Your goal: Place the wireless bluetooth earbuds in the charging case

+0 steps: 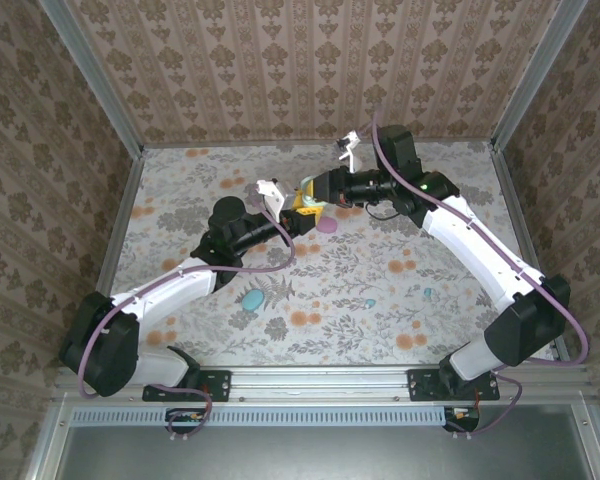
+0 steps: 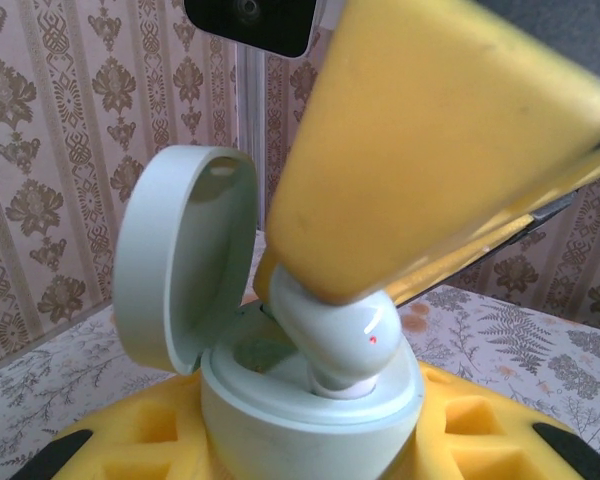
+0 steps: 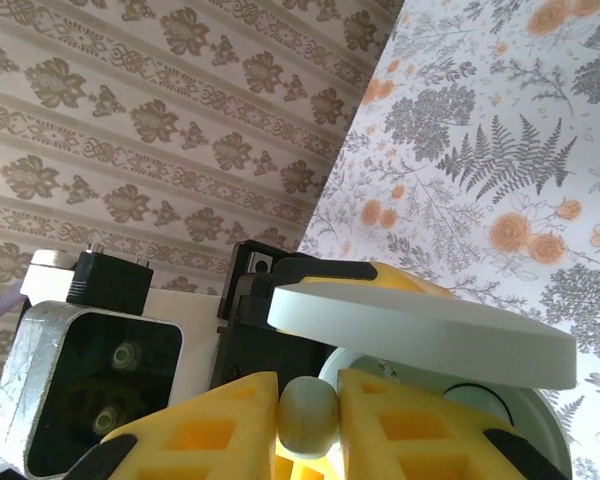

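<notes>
Earbud (image 3: 308,418): likely light, slick; right end effector (image 3: 308,402) is pinching its rounded body.
Charging case (image 2: 280,405): rigid, hinged; left end effector (image 2: 310,445) is clamping its base.

The floral-print table (image 1: 180,180) carried a pink oval case (image 1: 327,227) just to the right of the left gripper (image 1: 300,207). A teal oval case (image 1: 252,298) lay well behind that gripper, beside its forearm. A blue earbud (image 1: 372,301) and a mint earbud (image 1: 427,294) lay near each other, well back from the right gripper (image 1: 315,190).
</notes>
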You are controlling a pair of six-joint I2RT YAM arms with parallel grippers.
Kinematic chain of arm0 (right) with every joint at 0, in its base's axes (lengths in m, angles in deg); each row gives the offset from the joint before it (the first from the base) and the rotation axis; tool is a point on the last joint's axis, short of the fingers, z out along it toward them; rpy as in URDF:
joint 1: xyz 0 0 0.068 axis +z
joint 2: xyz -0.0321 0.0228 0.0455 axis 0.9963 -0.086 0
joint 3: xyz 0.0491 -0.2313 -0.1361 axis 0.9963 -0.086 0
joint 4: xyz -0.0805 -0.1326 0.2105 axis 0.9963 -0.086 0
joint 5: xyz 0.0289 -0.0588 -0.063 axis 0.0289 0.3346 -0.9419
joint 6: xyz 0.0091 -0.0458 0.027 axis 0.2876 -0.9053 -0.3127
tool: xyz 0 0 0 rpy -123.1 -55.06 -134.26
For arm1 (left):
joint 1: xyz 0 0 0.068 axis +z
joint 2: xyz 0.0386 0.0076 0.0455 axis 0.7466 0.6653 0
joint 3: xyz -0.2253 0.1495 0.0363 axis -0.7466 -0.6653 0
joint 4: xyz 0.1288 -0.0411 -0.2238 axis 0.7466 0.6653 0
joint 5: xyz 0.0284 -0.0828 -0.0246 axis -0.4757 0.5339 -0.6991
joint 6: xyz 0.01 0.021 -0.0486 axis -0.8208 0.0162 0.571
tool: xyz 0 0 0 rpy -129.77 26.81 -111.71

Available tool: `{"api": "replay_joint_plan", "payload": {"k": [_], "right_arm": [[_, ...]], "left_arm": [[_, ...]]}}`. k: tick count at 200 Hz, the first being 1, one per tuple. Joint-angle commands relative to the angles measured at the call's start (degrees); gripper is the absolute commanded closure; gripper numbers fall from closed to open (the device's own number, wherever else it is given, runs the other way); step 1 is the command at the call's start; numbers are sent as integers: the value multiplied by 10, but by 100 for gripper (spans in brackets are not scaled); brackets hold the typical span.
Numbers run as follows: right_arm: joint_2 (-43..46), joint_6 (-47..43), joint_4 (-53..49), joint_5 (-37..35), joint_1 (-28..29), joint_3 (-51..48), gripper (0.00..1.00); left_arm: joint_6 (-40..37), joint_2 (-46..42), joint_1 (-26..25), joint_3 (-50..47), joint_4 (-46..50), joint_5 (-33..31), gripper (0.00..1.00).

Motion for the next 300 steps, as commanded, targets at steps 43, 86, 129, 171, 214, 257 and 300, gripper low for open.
{"api": "replay_joint_plan", "payload": {"k": [43, 86, 129, 171, 214, 257, 300], "right_arm": [[-12, -43, -66, -41, 7, 24, 70], [-11, -35, -62, -42, 7, 31, 65], [-3, -27, -53, -48, 7, 36, 64], [-1, -24, -54, -55, 7, 42, 64], [3, -22, -56, -63, 7, 45, 64], [11, -16, -51, -66, 5, 44, 63], [17, -13, -52, -69, 4, 43, 63]], "left_arm": [[9, -4, -2, 24, -34, 6, 67], [7, -6, -2, 23, -31, 6, 67], [5, -5, -2, 18, -29, 4, 67], [4, -5, -1, 18, -28, 5, 67], [3, -6, -2, 19, -26, 4, 67], [3, -5, -2, 20, -24, 3, 67], [4, -5, -2, 19, -24, 1, 67]]}}
